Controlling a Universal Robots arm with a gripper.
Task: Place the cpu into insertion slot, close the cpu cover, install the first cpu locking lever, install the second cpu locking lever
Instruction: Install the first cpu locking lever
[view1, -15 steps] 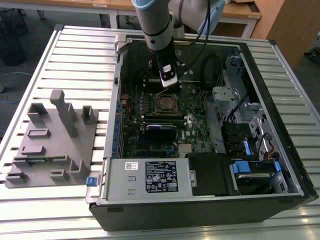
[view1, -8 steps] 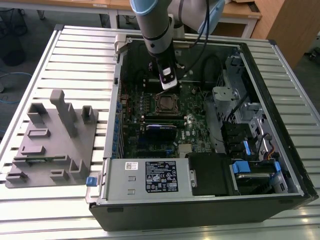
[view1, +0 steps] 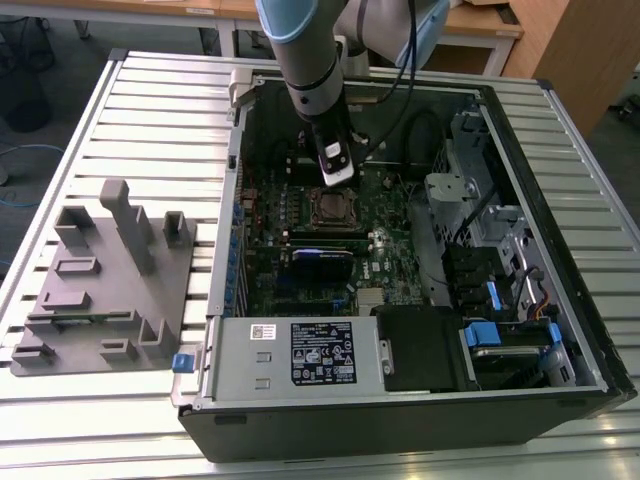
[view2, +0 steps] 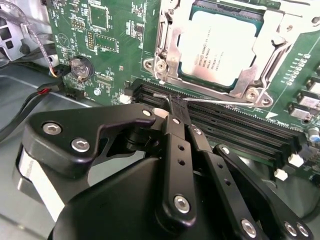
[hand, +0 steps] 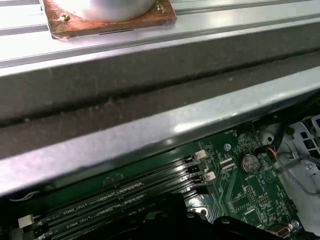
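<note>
In the exterior view the computer case (view1: 400, 420) takes the frame's right half. Our pincer (view1: 338, 182), narrowed shut, hangs mid-frame just above the cpu cover (view2: 167, 47), which lies over the cpu (view2: 220, 42). In the second wrist view a thin locking lever (view2: 225, 102) lies crosswise at its tips.

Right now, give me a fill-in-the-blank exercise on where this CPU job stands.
The cpu sits in the insertion slot on the ___ circuit board.
The cpu cover over it is ___, not raised.
The hand grips the thin locking lever, whose colour is ___.
Missing words: green; closed; silver.
</note>
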